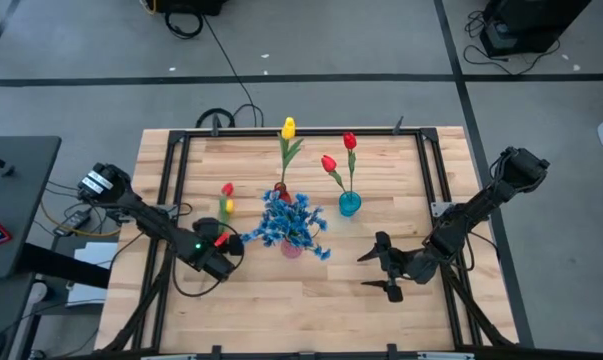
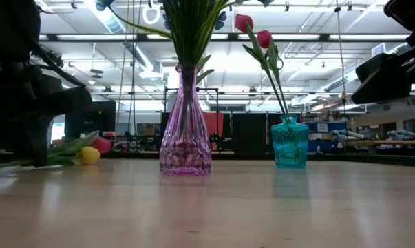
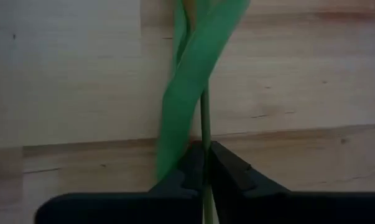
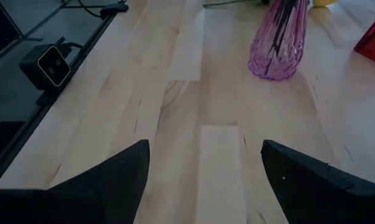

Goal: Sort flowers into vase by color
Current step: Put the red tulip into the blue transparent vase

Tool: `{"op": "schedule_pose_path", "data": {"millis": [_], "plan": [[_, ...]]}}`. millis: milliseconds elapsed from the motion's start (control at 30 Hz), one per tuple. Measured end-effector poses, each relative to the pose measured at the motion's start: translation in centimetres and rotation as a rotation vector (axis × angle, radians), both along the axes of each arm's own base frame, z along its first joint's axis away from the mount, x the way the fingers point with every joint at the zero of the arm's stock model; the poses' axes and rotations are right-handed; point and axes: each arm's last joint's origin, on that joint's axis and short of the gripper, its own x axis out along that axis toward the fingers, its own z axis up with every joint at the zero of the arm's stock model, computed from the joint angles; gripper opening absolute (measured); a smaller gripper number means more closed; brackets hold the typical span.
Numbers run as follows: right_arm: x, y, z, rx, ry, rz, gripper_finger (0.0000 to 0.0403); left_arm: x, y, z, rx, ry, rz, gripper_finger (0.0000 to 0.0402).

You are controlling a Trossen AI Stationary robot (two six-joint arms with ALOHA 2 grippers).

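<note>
Two tulips, one red [image 1: 227,188] and one yellow [image 1: 227,206], lie on the table at the left, heads toward the far edge. My left gripper [image 1: 224,240] is shut on a green stem [image 3: 205,118] at their near end. A pink vase [image 1: 292,247] holds blue blossoms [image 1: 291,222]. A teal vase [image 1: 350,204] holds two red tulips [image 1: 329,163]. Behind the pink vase, a yellow tulip [image 1: 288,127] stands in a dark red vase [image 1: 281,189]. My right gripper [image 1: 386,266] hovers open at the near right, holding nothing. My left gripper pinches one thin green stem [image 3: 205,157] between its two fingers [image 3: 190,171], slanting down from the near left. A broad leaf [image 3: 193,81] runs beside the stem just past the fingers. Whether the stem belongs to the red or the yellow tulip cannot be told.
A black metal frame [image 1: 171,170] runs around the tabletop, with a small camera [image 4: 50,64] at the table's edge. Bare wood [image 1: 311,300] stretches along the near side between the two arms.
</note>
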Motion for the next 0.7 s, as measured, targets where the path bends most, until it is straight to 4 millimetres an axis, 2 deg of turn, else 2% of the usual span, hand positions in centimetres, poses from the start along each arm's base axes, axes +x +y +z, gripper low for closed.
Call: {"op": "schedule_pose_path", "data": {"millis": [300,533,700], "plan": [[0.2,-0.2,0.0,0.003,0.0,-0.012,0.032,-0.4,0.5,0.9,0.087,0.0,-0.034,0.0015],[0.9,-1.5,0.4,-0.056,-0.046,-0.124,0.032,-1.6,1.9,5.5,0.347,-0.034,-0.119,0.0015],[1.2,-3.0,2.2,-0.087,-0.13,-0.214,0.032,-2.7,3.0,9.3,0.592,-0.056,-0.193,0.0015]]}}
